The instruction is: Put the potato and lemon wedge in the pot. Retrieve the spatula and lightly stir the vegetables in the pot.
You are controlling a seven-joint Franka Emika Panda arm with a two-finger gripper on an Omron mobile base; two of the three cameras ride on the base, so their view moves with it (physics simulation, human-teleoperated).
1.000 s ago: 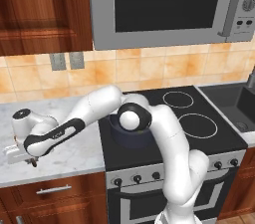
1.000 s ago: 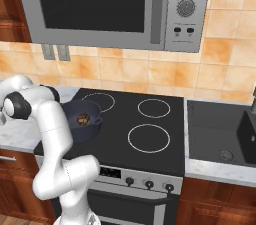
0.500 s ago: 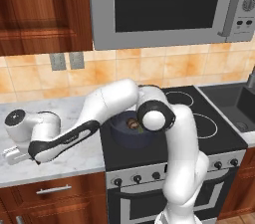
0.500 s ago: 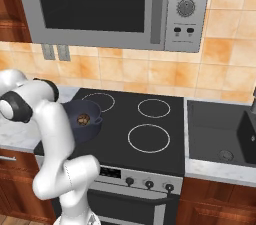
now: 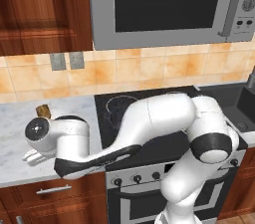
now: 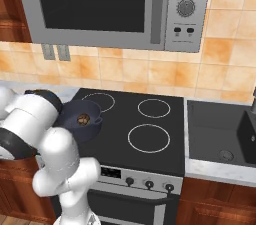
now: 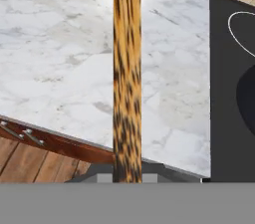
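Now my gripper (image 5: 31,156), still over the counter (image 5: 15,133) as a moment ago, is clamped on the spatula (image 7: 126,73), so stirring comes next at the pot (image 6: 80,119) on the stove's (image 6: 150,134) near left, holding the potato (image 6: 83,118).

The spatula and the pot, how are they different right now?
The spatula is a thin, straight, orange-brown wooden stick with dark streaks; the pot is round, dark blue-grey metal. The spatula runs up from the gripper, above the marble counter; the pot sits on the stove. The pot has a brown lump, the potato, inside.
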